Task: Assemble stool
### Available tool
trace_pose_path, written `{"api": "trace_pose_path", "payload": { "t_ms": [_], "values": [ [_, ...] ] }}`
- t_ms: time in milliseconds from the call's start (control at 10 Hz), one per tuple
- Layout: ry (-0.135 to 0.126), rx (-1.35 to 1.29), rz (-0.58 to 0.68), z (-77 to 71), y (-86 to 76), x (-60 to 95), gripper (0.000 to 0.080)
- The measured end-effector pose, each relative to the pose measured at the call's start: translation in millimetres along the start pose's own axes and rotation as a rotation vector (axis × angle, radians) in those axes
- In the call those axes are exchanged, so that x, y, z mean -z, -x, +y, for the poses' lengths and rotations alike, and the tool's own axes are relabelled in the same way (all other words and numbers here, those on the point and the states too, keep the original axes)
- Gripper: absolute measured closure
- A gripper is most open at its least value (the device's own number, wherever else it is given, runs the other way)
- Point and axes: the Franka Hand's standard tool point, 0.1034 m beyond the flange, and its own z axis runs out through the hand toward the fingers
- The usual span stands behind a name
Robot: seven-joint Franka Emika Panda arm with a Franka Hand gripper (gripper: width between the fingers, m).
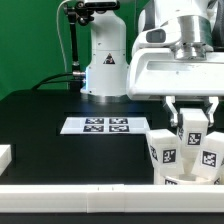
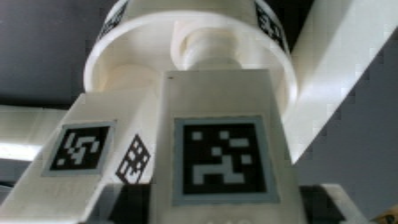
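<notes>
In the exterior view my gripper [image 1: 193, 118] hangs over the stool parts at the exterior view's right. Its fingers stand on either side of an upright white leg [image 1: 193, 127] with a marker tag and are shut on it. Two more tagged legs [image 1: 164, 150] [image 1: 211, 151] stand beside it, in front. In the wrist view the held leg [image 2: 222, 130] fills the gap between the fingertips [image 2: 118, 200], and its far end meets the round white seat disc [image 2: 187, 55]. A second leg [image 2: 86, 150] stands next to it on the disc.
The marker board [image 1: 106, 125] lies on the black table, left of the stool parts in the exterior view. A plain white block [image 1: 5, 155] sits at the exterior view's left edge. A white rail [image 1: 80, 197] runs along the front. The robot base [image 1: 104, 60] stands at the back.
</notes>
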Motion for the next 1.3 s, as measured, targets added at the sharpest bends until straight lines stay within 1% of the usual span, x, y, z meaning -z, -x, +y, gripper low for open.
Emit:
{"api": "trace_pose_path", "payload": {
  "t_ms": [200, 600, 700, 800, 900, 1000, 1200, 1300],
  "values": [
    [0.002, -0.011, 0.019, 5.0, 2.2, -0.8, 0.0462],
    [0.001, -0.008, -0.018, 1.6, 2.4, -1.7, 0.0455],
    [0.001, -0.005, -0.031, 1.7, 5.2, -2.8, 0.0455],
    [0.001, 0.0, -0.03, 2.1, 4.9, -2.6, 0.0238],
    [-0.002, 0.012, -0.066, 6.3, 4.0, 0.3, 0.0238],
    [-0.007, -0.002, -0.074, 9.1, -3.6, 8.4, 0.0168],
    [-0.012, -0.027, -0.101, 17.2, -10.6, 18.1, 0.0154],
    [-0.016, -0.047, -0.122, 24.1, -17.8, 24.4, 0.0151]
  ]
}}
